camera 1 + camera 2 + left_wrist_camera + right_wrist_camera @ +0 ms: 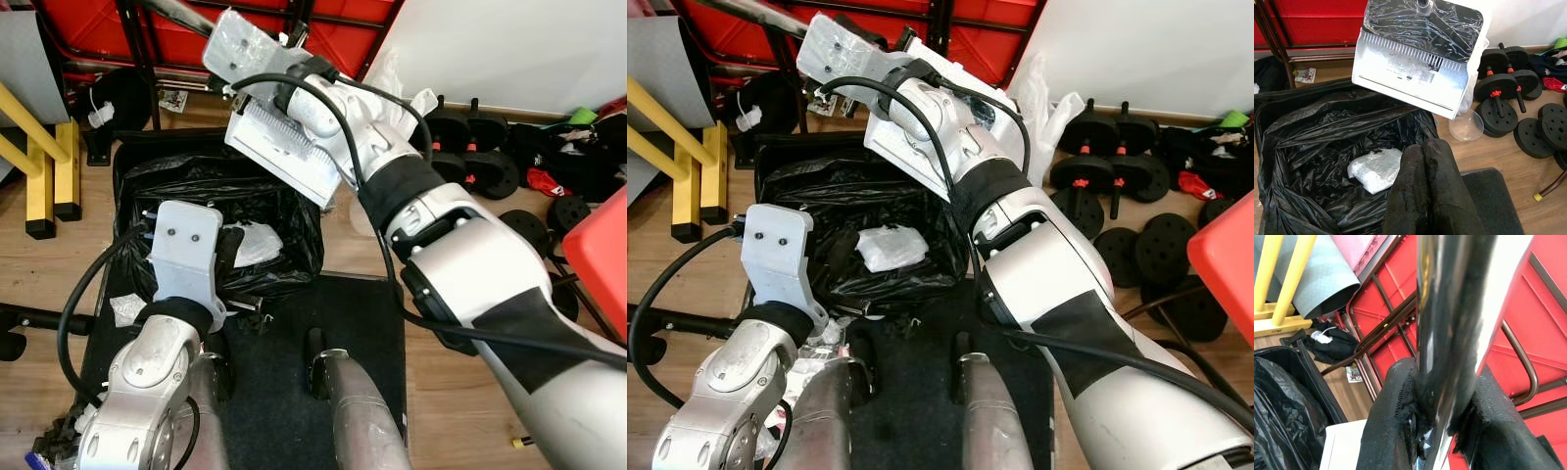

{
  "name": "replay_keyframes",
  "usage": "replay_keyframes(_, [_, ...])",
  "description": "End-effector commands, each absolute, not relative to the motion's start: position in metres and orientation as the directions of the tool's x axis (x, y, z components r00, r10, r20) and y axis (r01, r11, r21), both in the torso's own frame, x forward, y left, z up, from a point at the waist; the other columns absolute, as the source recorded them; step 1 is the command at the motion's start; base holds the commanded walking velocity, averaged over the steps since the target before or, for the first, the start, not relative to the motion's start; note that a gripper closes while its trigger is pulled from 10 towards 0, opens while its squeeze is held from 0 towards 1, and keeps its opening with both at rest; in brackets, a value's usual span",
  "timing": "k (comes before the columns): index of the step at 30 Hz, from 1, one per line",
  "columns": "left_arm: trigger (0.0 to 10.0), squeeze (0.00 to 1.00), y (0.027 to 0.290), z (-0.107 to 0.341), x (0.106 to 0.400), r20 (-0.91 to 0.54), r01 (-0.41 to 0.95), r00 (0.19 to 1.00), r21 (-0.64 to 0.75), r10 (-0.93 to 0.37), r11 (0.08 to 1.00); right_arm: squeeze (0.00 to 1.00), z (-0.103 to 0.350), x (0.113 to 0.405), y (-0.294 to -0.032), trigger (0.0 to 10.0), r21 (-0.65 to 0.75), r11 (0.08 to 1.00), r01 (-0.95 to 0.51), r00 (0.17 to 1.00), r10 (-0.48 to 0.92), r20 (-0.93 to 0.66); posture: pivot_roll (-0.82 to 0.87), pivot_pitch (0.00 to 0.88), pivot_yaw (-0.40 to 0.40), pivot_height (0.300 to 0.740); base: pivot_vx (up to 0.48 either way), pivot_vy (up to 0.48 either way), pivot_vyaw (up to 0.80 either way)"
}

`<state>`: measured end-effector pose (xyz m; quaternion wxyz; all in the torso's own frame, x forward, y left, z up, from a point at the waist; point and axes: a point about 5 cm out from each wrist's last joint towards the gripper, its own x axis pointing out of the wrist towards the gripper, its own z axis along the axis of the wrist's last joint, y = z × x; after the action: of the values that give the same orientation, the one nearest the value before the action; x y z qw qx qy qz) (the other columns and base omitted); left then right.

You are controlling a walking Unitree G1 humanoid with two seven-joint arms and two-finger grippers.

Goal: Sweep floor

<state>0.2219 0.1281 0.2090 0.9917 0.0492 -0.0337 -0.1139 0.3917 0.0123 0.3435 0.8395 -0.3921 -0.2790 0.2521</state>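
1. My right tool (1442, 431) is clenched around the shiny handle (1449, 308) of the dustpan (1413, 73) and holds it tilted above the black trash bag (1312, 142).
2. My left tool (1425, 191) holds nothing; its two fingers are pressed together, and it hovers over the near edge of the bag.
3. I judge the step in hand to be emptying the dustpan. To do it well, I should keep the lower lip of the pan over the open mouth of the bag, not over the wooden floor (470, 392), and tip it slowly.
4. The dustpan is white, with a row of comb teeth, and its back part is wrapped in clear film. Only a little grey dust lies on it.
5. A crumpled piece of clear plastic (1374, 169) already lies inside the bag.
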Motion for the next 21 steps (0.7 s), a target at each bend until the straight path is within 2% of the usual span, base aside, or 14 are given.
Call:
replay_keyframes(1, [10.0, 0.00, 0.129, 0.203, 0.221, 0.028, 0.175, 0.983, 0.096, -0.179, 0.980, 0.00, 0.355, 0.385, 0.019, 10.0, -0.803, 0.568, -0.181, 0.669, 0.670, 0.323, -0.11, 0.473, -0.216, 0.740, 0.000, 0.000, 0.00])
replay_keyframes(3, [10.0, 0.00, 0.137, 0.204, 0.222, 0.030, 0.134, 0.990, 0.071, -0.137, 0.988, 0.00, 0.356, 0.387, 0.014, 10.0, -0.749, 0.623, -0.226, 0.676, 0.654, 0.340, -0.11, 0.471, -0.215, 0.740, 0.000, 0.000, 0.00])
replay_keyframes(5, [10.0, 0.00, 0.137, 0.204, 0.222, 0.030, 0.134, 0.990, 0.071, -0.137, 0.988, 0.00, 0.356, 0.387, 0.014, 10.0, -0.749, 0.623, -0.226, 0.676, 0.654, 0.340, -0.11, 0.471, -0.215, 0.740, 0.000, 0.000, 0.00])
replay_keyframes(8, [10.0, 0.00, 0.173, 0.198, 0.228, -0.007, 0.010, 1.000, 0.123, -0.010, 0.992, 0.00, 0.362, 0.390, 0.001, 10.0, -0.643, 0.710, -0.288, 0.676, 0.626, 0.388, -0.10, 0.471, -0.214, 0.740, 0.000, 0.160, 0.00])
replay_keyframes(11, [10.0, 0.00, 0.173, 0.198, 0.228, -0.007, 0.010, 1.000, 0.123, -0.010, 0.992, 0.00, 0.362, 0.390, 0.001, 10.0, -0.643, 0.710, -0.288, 0.676, 0.626, 0.388, -0.10, 0.471, -0.214, 0.740, 0.000, 0.480, 0.00])
replay_keyframes(12, [10.0, 0.00, 0.185, 0.199, 0.230, -0.009, -0.027, 1.000, 0.150, 0.029, 0.988, 0.00, 0.363, 0.391, -0.002, 10.0, -0.622, 0.723, -0.299, 0.675, 0.622, 0.398, -0.10, 0.471, -0.214, 0.740, 0.000, 0.480, 0.00])
replay_keyframes(13, [10.0, 0.00, 0.185, 0.199, 0.230, -0.009, -0.027, 1.000, 0.150, 0.029, 0.988, 0.00, 0.363, 0.391, -0.002, 10.0, -0.622, 0.723, -0.299, 0.675, 0.622, 0.398, -0.10, 0.471, -0.214, 0.740, 0.000, 0.480, 0.00])
replay_keyframes(16, [10.0, 0.00, 0.193, 0.200, 0.230, -0.005, -0.050, 0.999, 0.175, 0.052, 0.983, 0.00, 0.362, 0.391, -0.006, 10.0, -0.620, 0.724, -0.304, 0.673, 0.623, 0.398, -0.10, 0.471, -0.214, 0.740, 0.000, 0.000, 0.00])
replay_keyframes(21, [10.0, 0.00, 0.196, 0.203, 0.230, 0.004, -0.056, 0.998, 0.194, 0.057, 0.979, 0.00, 0.350, 0.395, -0.015, 10.0, -0.638, 0.705, -0.311, 0.689, 0.629, 0.359, -0.10, 0.470, -0.209, 0.740, 0.000, 0.000, 0.80])
